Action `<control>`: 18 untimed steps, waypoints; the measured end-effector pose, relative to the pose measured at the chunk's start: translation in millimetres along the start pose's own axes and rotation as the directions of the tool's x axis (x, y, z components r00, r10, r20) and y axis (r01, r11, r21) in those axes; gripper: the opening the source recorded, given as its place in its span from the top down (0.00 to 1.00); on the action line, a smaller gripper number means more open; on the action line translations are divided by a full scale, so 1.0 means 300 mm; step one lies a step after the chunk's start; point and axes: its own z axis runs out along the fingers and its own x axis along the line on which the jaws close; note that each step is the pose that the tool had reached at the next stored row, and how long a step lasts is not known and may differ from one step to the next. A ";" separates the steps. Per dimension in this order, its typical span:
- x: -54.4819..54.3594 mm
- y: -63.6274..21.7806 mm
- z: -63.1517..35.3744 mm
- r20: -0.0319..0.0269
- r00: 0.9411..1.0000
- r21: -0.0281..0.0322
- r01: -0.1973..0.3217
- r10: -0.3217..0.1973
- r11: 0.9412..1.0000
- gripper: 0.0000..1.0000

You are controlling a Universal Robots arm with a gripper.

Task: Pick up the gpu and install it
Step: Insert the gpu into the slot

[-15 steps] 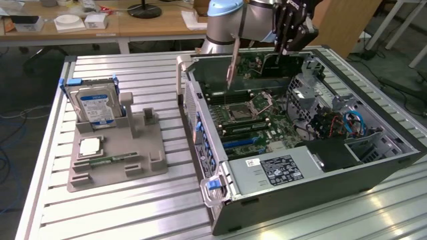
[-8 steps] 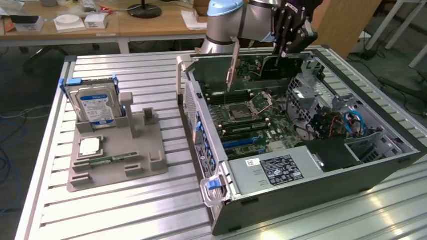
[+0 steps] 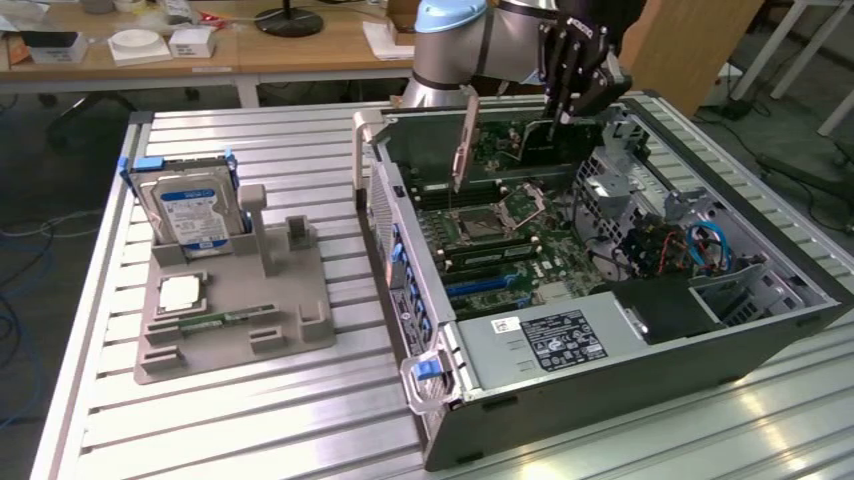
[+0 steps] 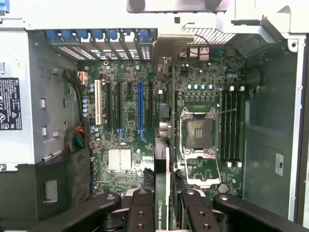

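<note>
Over the slatted table (image 3: 267,420), gpu (image 4: 161,169) in claw (image 4: 164,198); desks (image 3: 320,50) beyond.

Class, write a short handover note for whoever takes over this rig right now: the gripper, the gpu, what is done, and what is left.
Gripper: shut on the gpu.
Gpu: off the table, held upright on its edge inside the open computer case, over the motherboard.
Done: the pick-up.
Left: the install. As far as the views show, the card hangs above the board and is not yet seated in a slot.
</note>
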 end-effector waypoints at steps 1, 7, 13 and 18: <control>0.000 0.000 0.006 0.000 1.000 0.000 0.000 0.000 1.000 0.74; 0.000 0.001 0.043 0.000 1.000 0.000 0.000 0.000 1.000 0.74; -0.001 0.001 0.073 0.000 1.000 0.000 0.001 -0.001 1.000 0.74; 0.000 0.002 0.094 0.000 1.000 0.000 0.001 -0.001 1.000 0.74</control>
